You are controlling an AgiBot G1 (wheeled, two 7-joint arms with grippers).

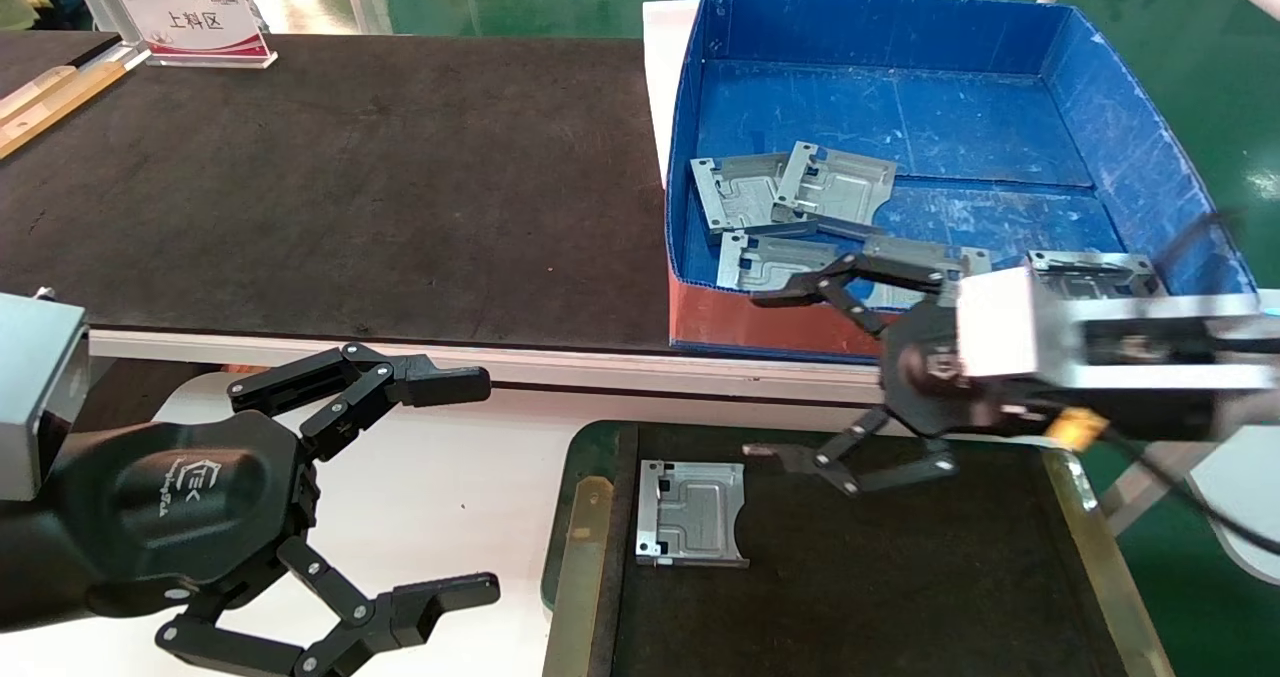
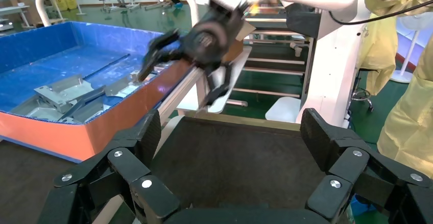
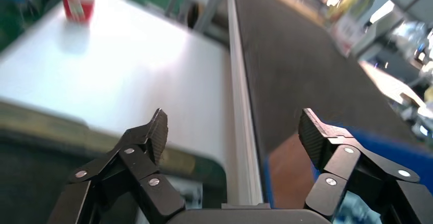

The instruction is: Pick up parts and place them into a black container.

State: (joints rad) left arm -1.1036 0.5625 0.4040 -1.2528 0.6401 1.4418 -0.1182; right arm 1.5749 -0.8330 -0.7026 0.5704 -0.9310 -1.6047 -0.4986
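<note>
Several silver-grey parts [image 1: 790, 197] lie overlapping in the blue box [image 1: 1120, 147]; they also show in the left wrist view [image 2: 61, 94]. One part [image 1: 692, 513] lies flat at the left of the black container [image 1: 590, 517], a shallow tray with a worn green rim. My right gripper [image 1: 760, 374] is open and empty, held above the gap between the box's red front and the tray's far edge. In its wrist view [image 3: 232, 132] nothing lies between the jaws. My left gripper [image 1: 485, 487] is open and empty over the white table, left of the tray, and faces it [image 2: 230, 132].
The blue box has a red front wall [image 1: 770, 322] and stands on the large black mat [image 1: 350, 177]. A white table [image 1: 450, 497] bears the tray. A sign [image 1: 195, 25] stands at the far left. A red cup [image 3: 76, 4] stands far off.
</note>
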